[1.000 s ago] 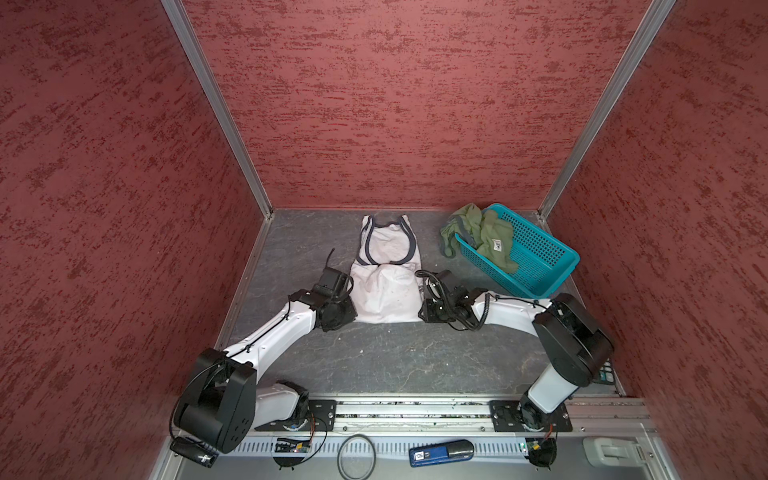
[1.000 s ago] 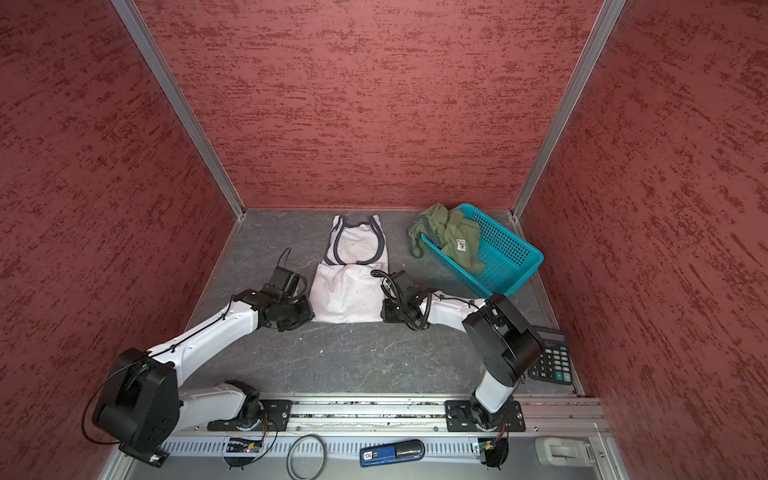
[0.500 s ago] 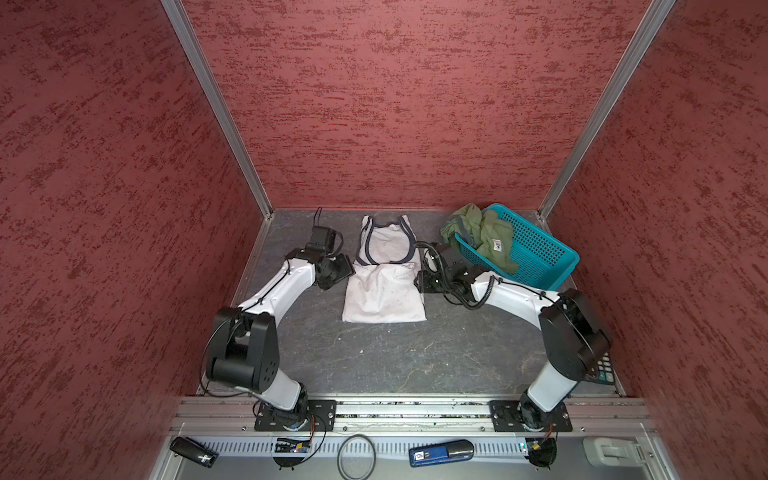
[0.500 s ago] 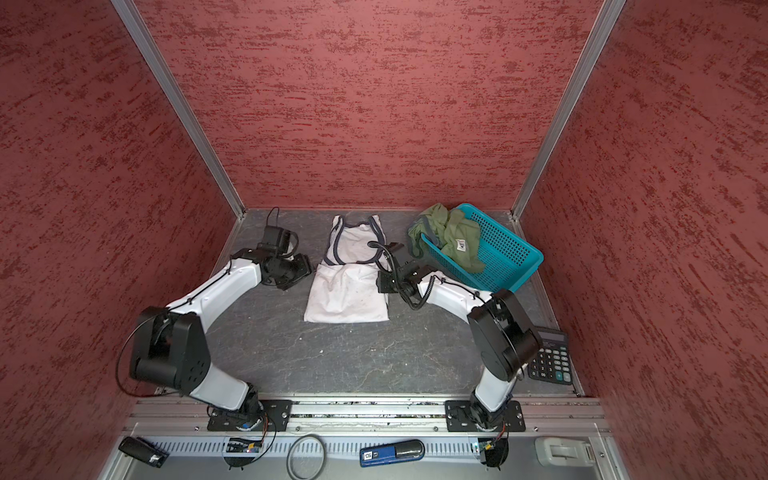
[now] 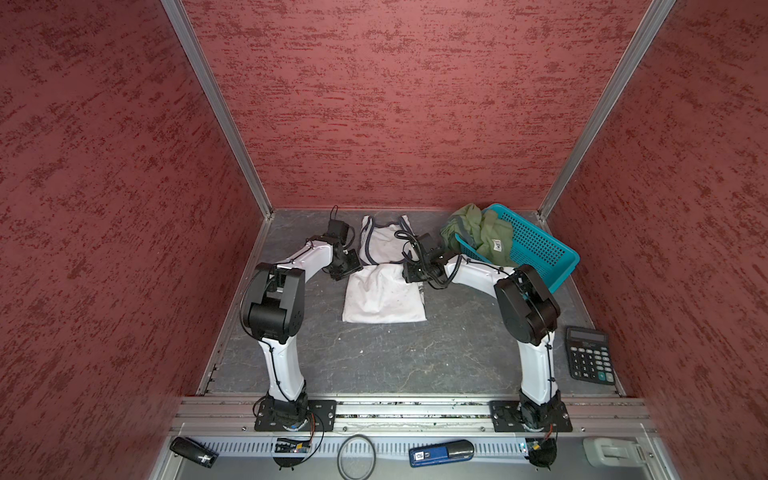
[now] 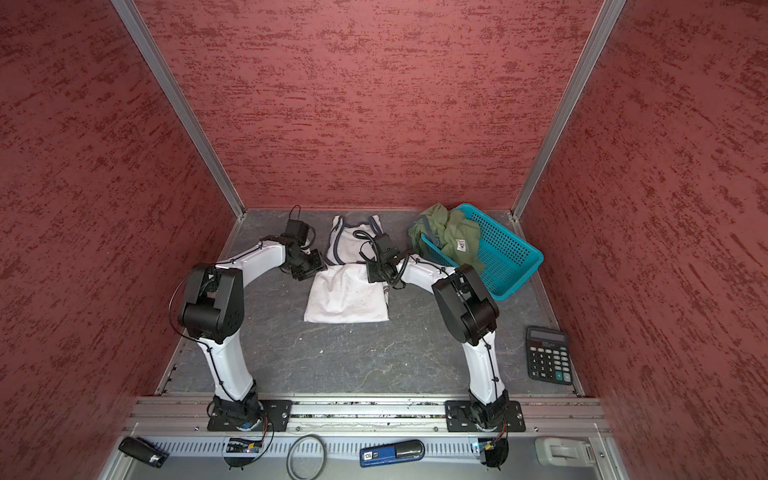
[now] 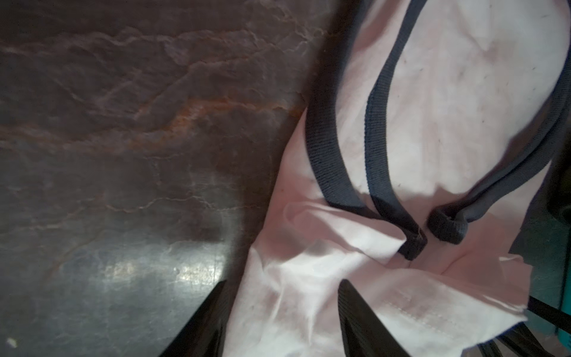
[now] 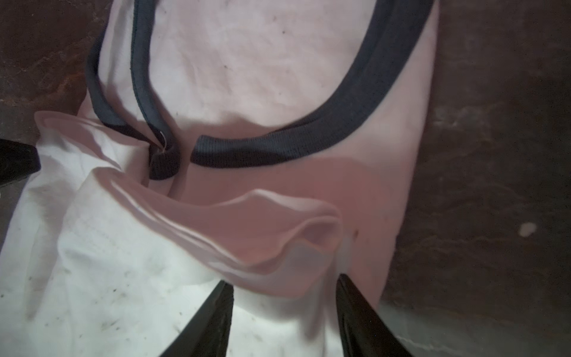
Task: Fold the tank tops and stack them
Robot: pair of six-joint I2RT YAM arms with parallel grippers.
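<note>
A white tank top (image 5: pixel 382 299) lies on the dark table in both top views, its near half folded up so the hem rests just below the dark-trimmed straps (image 7: pixel 327 148). My left gripper (image 5: pixel 353 268) sits at the folded hem's left corner and my right gripper (image 5: pixel 409 272) at its right corner. In each wrist view the jaws stand apart over white cloth, left gripper (image 7: pixel 284 282) and right gripper (image 8: pixel 283 279) both open. An olive green tank top (image 5: pixel 482 232) hangs crumpled over the rim of the teal basket (image 5: pixel 540 257).
The teal basket (image 6: pixel 507 257) stands tilted at the back right corner. A black calculator (image 5: pixel 590 353) lies at the right edge. Red walls close three sides. A metal rail (image 5: pixel 395 409) with both arm bases runs along the front.
Both grippers moved from the white tank top's near folded edge to the hem by the straps, leaving it folded in half. Their jaws have since opened over the hem.
</note>
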